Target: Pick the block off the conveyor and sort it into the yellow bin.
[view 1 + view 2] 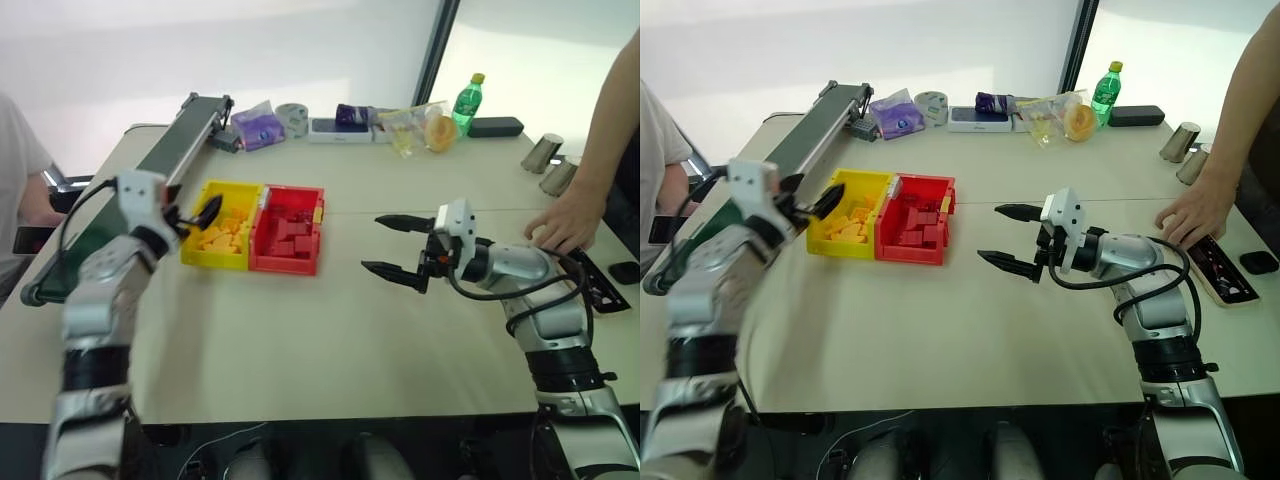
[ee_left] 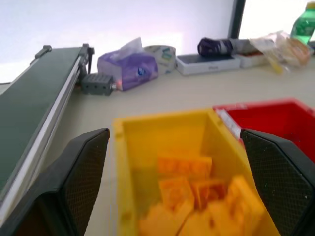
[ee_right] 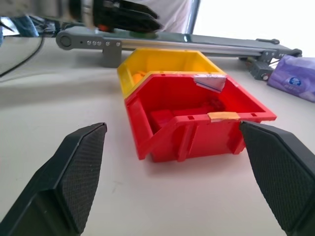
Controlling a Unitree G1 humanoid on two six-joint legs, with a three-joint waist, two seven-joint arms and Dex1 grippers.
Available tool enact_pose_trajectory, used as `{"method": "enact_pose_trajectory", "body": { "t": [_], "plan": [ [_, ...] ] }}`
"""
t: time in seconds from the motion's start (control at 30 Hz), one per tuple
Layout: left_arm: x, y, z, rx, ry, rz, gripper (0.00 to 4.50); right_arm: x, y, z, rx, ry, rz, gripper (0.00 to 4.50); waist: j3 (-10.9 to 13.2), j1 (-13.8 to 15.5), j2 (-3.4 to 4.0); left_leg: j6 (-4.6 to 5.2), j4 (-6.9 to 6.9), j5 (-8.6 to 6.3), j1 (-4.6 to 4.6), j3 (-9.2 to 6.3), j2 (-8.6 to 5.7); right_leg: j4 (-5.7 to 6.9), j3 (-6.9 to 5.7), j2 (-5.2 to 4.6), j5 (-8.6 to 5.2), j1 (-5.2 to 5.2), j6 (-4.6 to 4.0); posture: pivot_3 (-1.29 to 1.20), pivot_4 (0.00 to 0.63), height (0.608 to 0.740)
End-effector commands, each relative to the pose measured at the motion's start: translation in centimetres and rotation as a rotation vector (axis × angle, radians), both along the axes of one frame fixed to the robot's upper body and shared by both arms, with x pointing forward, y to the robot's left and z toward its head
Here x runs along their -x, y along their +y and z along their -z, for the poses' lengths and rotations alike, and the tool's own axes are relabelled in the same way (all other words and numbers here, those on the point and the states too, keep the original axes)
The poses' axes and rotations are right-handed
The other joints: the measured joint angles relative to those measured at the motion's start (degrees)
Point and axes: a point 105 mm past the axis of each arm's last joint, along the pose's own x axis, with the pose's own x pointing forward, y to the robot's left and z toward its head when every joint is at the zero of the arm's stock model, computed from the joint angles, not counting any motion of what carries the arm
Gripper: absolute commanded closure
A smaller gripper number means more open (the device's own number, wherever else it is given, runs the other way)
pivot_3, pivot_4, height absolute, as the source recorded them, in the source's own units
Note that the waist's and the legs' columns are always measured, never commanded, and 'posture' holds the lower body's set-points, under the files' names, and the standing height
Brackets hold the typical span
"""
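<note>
You have two bins: one yellow bin [image 1: 222, 238], one red bin [image 1: 288, 230]. Studded yellow-orange blocks [image 2: 197, 196] fill the yellow one. Both tools, left tool [image 2: 177, 182] and right tool [image 1: 397, 247], stand spread, empty.

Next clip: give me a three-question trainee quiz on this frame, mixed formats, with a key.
1. True or false: the left gripper is open over the yellow bin.
2. Which bin touches the yellow one? A) red bin B) blue bin C) none
3. Fill in: the right gripper holds ____.

Key:
1. True
2. A
3. nothing; its jaws stand open above the table, beside the red bin.
</note>
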Motion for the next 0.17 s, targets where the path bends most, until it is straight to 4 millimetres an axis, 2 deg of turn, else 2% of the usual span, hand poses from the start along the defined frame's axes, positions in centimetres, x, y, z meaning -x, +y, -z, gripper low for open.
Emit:
{"method": "enact_pose_trajectory", "body": {
  "t": [0.03,0.17],
  "plan": [
    [2.9,1.3,-2.9,-0.041,-0.089,0.008,0.05,0.1,0.2,-1.5,-0.013,-0.048,-0.028,0.0,0.0,0.3,0.0,0.0,0.01,0.0,0.0,-0.01,-0.02,0.0,0.0,-0.03,0.0,0.03,0.0,0.0,0.15,0.74],
    [5.9,3.1,-2.6,-0.086,-0.058,0.026,0.05,0.1,0.5,-1.5,-0.011,-0.039,-0.046,0.0,0.0,0.8,0.0,0.01,0.05,-0.01,0.01,-0.05,-0.06,0.0,-0.02,-0.07,0.0,0.08,0.0,0.0,0.15,0.74]
  ]
}}
